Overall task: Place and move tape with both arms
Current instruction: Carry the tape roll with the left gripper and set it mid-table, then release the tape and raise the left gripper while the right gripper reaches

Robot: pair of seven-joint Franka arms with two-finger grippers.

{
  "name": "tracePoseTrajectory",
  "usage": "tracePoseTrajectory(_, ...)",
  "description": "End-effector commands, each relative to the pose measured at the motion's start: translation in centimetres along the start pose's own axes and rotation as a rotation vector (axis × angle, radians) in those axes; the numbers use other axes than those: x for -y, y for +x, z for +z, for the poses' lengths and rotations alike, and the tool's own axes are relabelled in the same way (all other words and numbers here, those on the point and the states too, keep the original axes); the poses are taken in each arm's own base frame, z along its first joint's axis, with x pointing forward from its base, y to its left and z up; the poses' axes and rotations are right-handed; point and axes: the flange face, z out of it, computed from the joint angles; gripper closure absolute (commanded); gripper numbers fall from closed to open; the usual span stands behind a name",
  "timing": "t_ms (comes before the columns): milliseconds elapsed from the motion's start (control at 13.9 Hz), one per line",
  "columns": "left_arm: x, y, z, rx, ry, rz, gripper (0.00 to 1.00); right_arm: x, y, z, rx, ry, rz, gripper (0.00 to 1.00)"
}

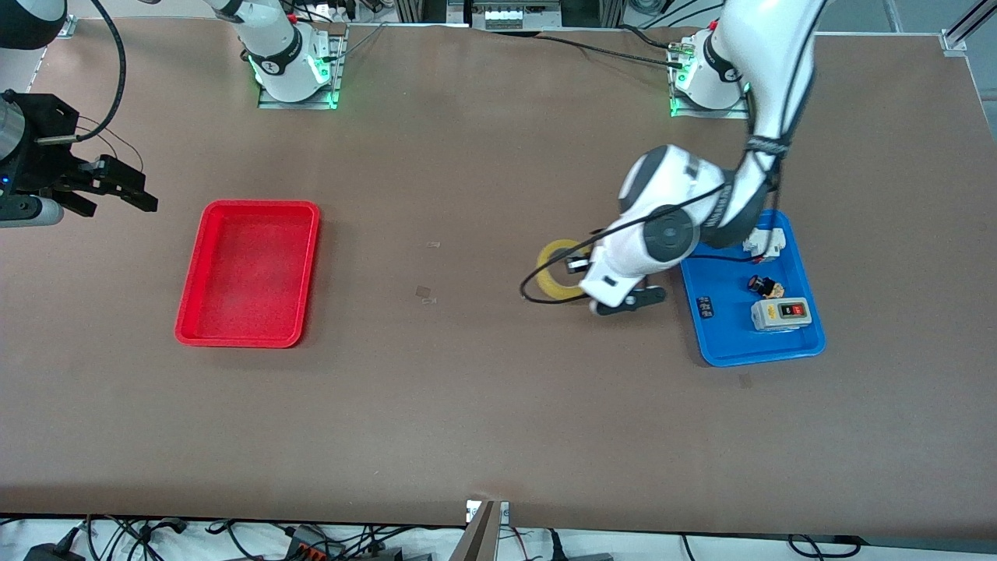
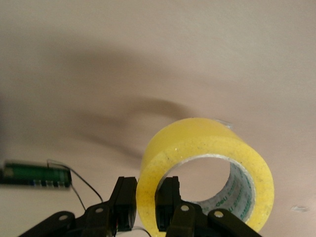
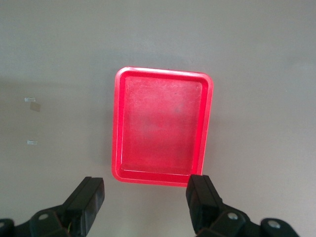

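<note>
The yellowish tape roll [image 1: 551, 257] is at the middle of the table, beside the blue tray [image 1: 724, 347]. My left gripper [image 1: 578, 265] is low over the table and shut on the roll's wall. In the left wrist view the tape [image 2: 207, 133] has one finger [image 2: 126, 202] outside the wall and one inside the hole, with the gripper [image 2: 146, 195] pinching it. The roll is clear of the table. My right gripper [image 1: 117, 191] waits high at the right arm's end, open and empty [image 3: 146, 195].
A red tray [image 1: 249, 273] lies empty toward the right arm's end and also shows in the right wrist view [image 3: 116, 128]. The blue tray holds a white-grey switch box [image 1: 781, 314] and small switch parts. Small clear scraps [image 1: 424, 293] lie mid-table.
</note>
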Motion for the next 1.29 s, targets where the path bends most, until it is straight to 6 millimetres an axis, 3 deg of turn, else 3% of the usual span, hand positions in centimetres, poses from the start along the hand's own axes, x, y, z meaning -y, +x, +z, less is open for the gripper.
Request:
tracePoseTrajectory(0,-5.4,-2.2,1.9,0.04,-0.03,-0.061,1.0,0.2,-0.1,0.0,0.007,-0.004,-0.006,0.0)
tracePoseTrajectory(215,-10.3,-6.4,6.6,-0.008,-0.074,-0.119,1.0,-0.2,0.1,0.3,0.011,0.004,0.004,0.0)
tracePoseTrajectory(430,-12.8,-9.1,9.6,-0.044,-0.107,-0.134,0.98,-0.2,0.0,0.4,0.018,-0.001,0.002,0.0)
tracePoseTrajectory(502,-12.7,-9.0,10.3,-0.042,-0.103,-0.136,0.89,-0.3,0.0,0.4,0.018,-0.001,0.004,0.0)
tracePoseTrajectory(574,-12.7,-8.9,10.9,-0.039,-0.096,-0.137,0.69,-0.3,0.0,0.3,0.014,0.0,0.004,0.0)
tracePoseTrajectory(717,-13.0,-9.6,11.3,-0.042,-0.089,-0.125,0.0,-0.3,0.1,0.6,0.02,0.005,0.004,0.0)
tracePoseTrajectory(861,-13.0,-9.6,8.8,-0.059,-0.109,-0.124,0.0,-0.4,0.4,0.9,0.016,0.006,0.007,0.0)
tracePoseTrajectory(1004,-11.6,-8.6,3.0,-0.065,-0.112,-0.145,0.0,-0.3,0.7,1.2,0.017,0.005,0.005,0.0)
tracePoseTrajectory(1148,-8.0,-6.3,-4.3,-0.064,-0.102,-0.191,0.0,0.1,0.6,1.3,0.025,-0.002,-0.006,0.0)
tracePoseTrajectory(1220,-5.3,-4.7,-7.8,-0.083,-0.076,-0.209,0.0,0.5,0.6,1.4,0.03,-0.006,-0.015,0.0)
